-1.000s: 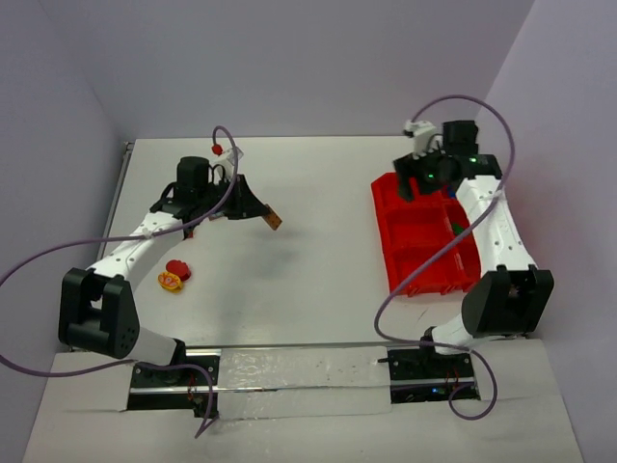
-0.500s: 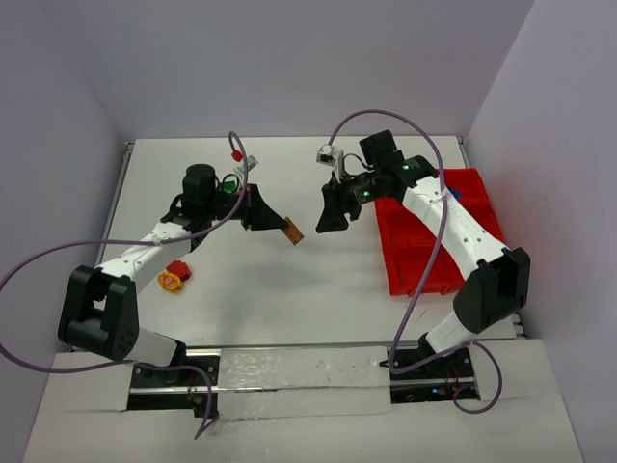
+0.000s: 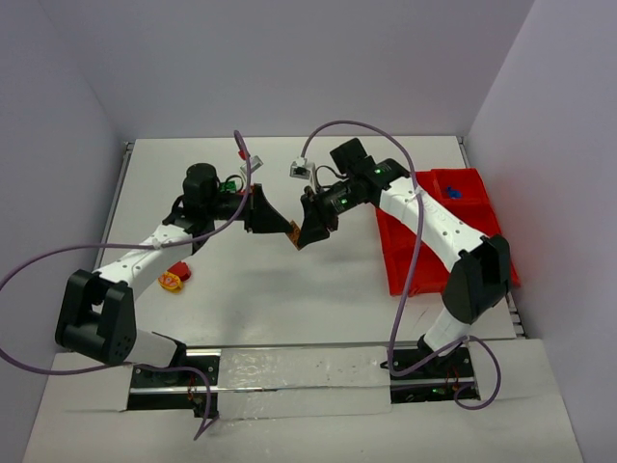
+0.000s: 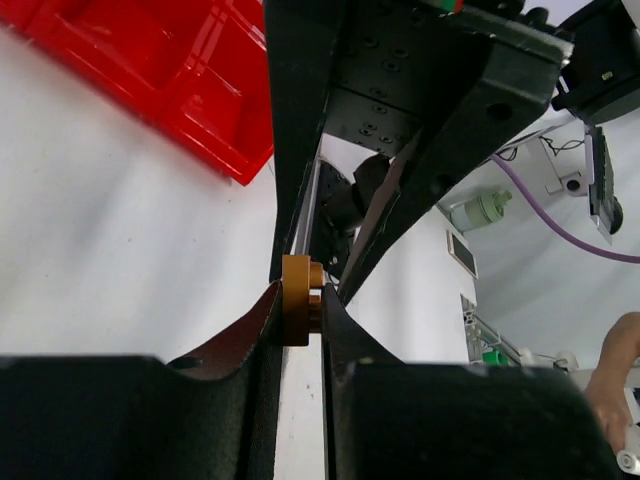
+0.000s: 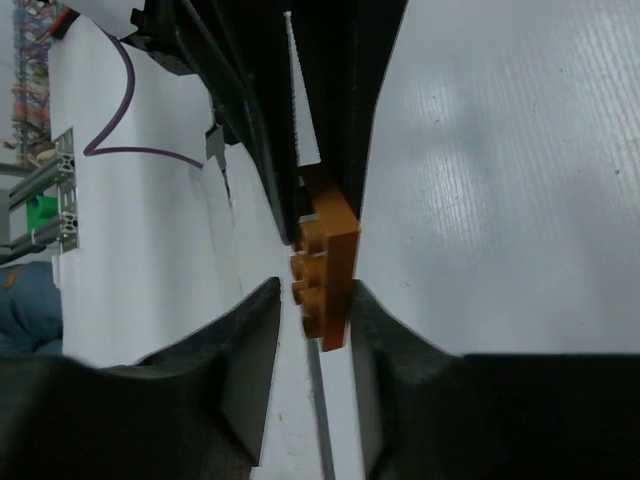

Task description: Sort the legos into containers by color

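An orange lego (image 3: 294, 233) hangs in the air over the middle of the table, with my left gripper (image 3: 286, 229) shut on it. In the left wrist view the brick (image 4: 296, 300) is pinched at my fingertips. My right gripper (image 3: 308, 235) has come in from the right and straddles the same brick (image 5: 330, 270). One pad touches its flat back and the other stands a small gap off its studs. The red containers tray (image 3: 434, 260) lies at the right with a blue lego (image 3: 454, 192) in a far compartment. A red and a yellow lego (image 3: 174, 277) lie together at the left.
The two arms meet nose to nose above the table's centre, with purple cables arching over them. The tray (image 4: 150, 60) lies behind the right arm's wrist. A metal rail runs along the table's near edge by the arm bases.
The right arm swung left from over the tray to the brick, and its jaws narrowed around it. The left gripper carried the orange brick a little right and toward the centre.
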You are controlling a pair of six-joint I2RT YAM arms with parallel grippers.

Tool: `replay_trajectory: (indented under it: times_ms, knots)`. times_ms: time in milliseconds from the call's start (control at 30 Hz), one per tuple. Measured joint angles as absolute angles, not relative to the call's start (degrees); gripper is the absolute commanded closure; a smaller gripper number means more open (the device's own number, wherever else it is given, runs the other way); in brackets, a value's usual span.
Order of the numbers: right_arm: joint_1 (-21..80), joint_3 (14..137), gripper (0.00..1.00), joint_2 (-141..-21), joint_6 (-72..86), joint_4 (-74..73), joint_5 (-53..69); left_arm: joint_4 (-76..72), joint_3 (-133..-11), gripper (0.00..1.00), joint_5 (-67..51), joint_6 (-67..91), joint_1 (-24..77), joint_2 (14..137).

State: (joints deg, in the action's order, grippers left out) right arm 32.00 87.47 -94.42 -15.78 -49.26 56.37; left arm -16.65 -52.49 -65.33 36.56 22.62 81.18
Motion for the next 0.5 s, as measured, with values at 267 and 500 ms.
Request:
replay_trajectory:
  times_ms: [267, 500]
  knots:
    - [32.05, 87.5, 1.0, -94.73, -14.61, -49.22, 56.18, -15.71, -52.53, 0.5, -65.71, 35.12, 22.85, 80.54]
    - [29.31, 84.16, 1.0, -90.08, -18.57, -52.18, 50.66, -1.94, -54.82, 0.01, -59.44, 26.57, 21.33, 79.1]
